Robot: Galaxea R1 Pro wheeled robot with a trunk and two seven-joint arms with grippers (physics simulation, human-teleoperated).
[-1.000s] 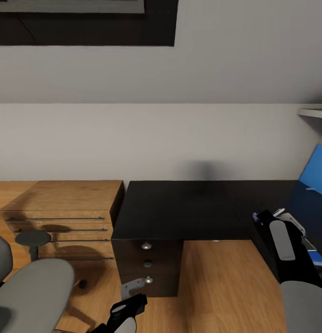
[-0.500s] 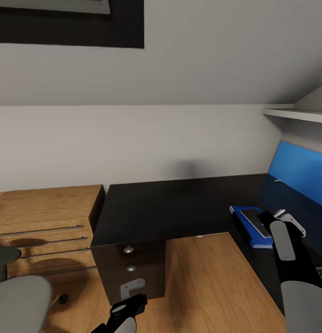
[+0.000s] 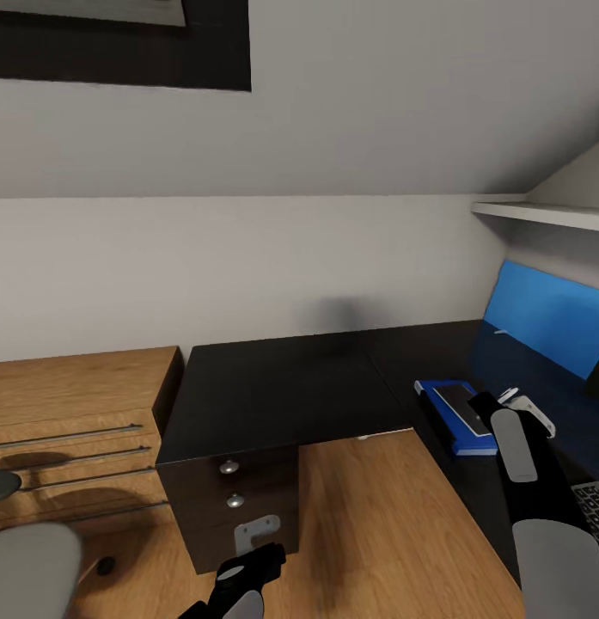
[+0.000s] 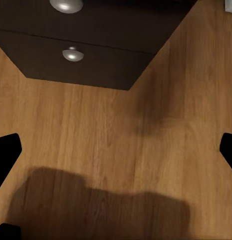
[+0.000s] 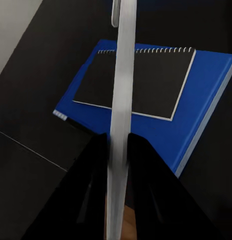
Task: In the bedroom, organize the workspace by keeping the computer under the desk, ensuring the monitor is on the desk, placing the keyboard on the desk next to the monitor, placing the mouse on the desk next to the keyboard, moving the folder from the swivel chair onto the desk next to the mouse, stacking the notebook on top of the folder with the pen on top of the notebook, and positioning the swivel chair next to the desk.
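Notebook (image 5: 140, 80) lies on folder (image 5: 203, 107) atop glossy black desk (image 3: 273, 387).

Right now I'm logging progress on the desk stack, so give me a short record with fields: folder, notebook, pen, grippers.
folder: blue folder lies flat on the black desk
notebook: notebook lies on the folder
pen: pen clamped in the right gripper, above the notebook, not yet laid down
left gripper: left gripper open, over the wood floor by the drawer unit
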